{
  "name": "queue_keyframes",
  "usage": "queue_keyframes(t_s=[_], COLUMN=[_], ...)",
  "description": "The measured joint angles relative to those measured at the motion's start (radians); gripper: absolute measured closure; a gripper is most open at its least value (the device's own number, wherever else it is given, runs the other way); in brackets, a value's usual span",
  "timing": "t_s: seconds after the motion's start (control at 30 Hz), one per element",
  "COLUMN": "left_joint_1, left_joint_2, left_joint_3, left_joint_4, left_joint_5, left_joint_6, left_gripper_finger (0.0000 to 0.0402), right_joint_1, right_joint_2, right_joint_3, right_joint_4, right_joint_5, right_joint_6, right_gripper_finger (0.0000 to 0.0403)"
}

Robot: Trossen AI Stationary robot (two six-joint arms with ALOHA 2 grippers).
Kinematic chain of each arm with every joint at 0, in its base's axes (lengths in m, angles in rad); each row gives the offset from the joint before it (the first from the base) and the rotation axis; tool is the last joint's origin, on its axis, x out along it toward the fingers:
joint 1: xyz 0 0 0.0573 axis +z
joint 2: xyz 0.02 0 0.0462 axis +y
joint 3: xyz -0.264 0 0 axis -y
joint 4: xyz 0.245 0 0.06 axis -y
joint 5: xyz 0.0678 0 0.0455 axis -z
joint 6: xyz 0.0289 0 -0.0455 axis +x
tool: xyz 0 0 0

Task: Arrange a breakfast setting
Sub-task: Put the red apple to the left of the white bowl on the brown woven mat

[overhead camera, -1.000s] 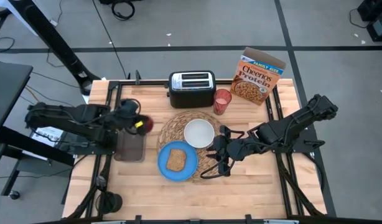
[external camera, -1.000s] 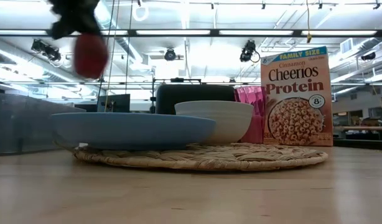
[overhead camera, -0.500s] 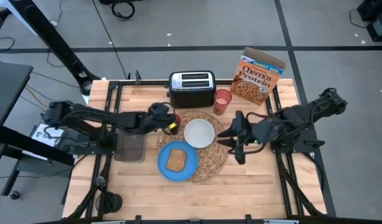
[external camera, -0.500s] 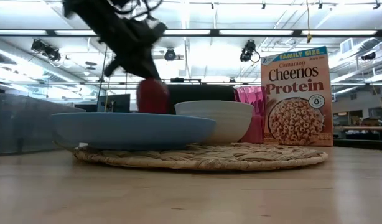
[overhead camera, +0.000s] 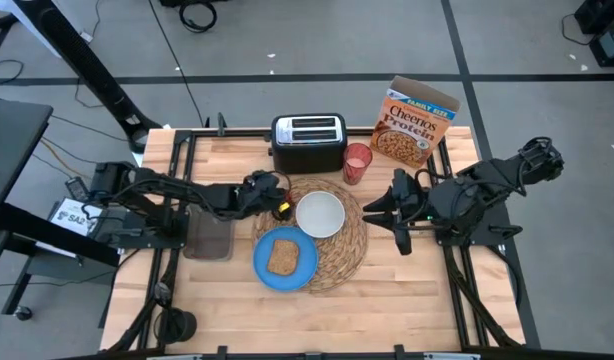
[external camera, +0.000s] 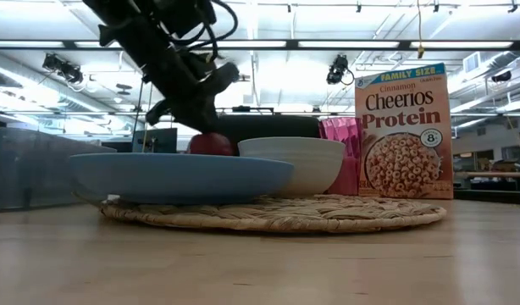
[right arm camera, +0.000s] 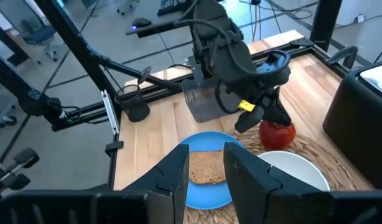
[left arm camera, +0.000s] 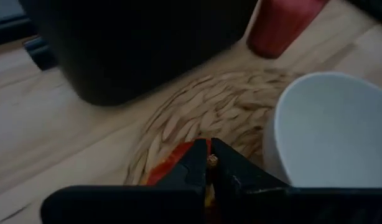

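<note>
My left gripper set down on the apple behind the plate

My arm slants in from the upper left, and my gripper's tip sits on the red apple, which peeks over the blue plate. On the straw placemat, the white bowl touches the plate; red cup and Cheerios box stand behind.

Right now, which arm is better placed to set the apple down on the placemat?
Left. Its gripper already holds the red apple low over the placemat beside the white bowl; the right gripper holds nothing.

dark jointed arms, black cables, yellow tag
</note>
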Motion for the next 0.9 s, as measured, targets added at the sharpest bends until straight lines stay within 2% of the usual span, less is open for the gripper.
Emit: queue_keyframes(t_s=[0.63,0.9], left_joint_1=[0.0,0.0], left_joint_2=[0.036,0.035], left_joint_3=[0.002,0.002], left_joint_4=[-0.019,-0.025], left_joint_5=[-0.026,-0.019], left_joint_6=[0.011,0.0], left_gripper_finger=[0.0379,0.0343], right_joint_1=[0.011,0.011], right_joint_2=[0.002,0.002], right_joint_3=[0.0,0.0], right_joint_4=[-0.002,-0.005], right_joint_5=[-0.004,-0.002], right_joint_6=[0.045,0.044], right_gripper_finger=[0.0293,0.0293])
